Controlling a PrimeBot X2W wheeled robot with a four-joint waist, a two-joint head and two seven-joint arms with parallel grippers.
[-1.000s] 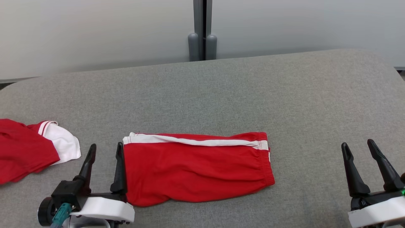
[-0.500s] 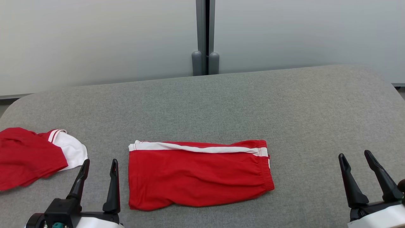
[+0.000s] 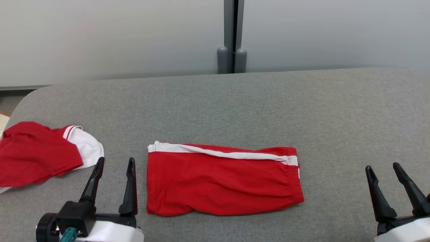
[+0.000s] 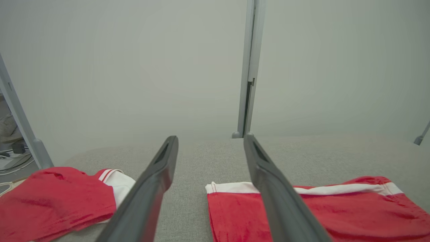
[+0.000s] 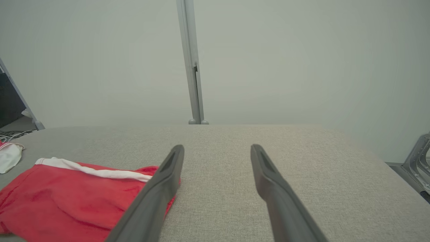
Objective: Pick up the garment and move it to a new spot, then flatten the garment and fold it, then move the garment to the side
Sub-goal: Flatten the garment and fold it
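The garment (image 3: 221, 183), red shorts with a white side stripe, lies folded flat on the grey table (image 3: 235, 107), near its front middle. In the left wrist view the garment (image 4: 319, 211) sits at lower right; in the right wrist view the garment (image 5: 70, 198) sits at lower left. My left gripper (image 3: 116, 163) stands open just left of the shorts' left edge, apart from them, with nothing between its fingers. Far off at the lower right my right gripper (image 3: 383, 168) is open and empty too.
A second red and white garment (image 3: 43, 153) lies crumpled at the table's left edge, left of my left gripper. A grey post (image 3: 231, 37) between pale wall panels stands behind the table. Bare grey cloth stretches behind and to the right of the shorts.
The head camera has shifted, so the whole picture slid right. My left gripper has drawn back from the shorts' left edge, leaving a small gap. The shorts lie as before.
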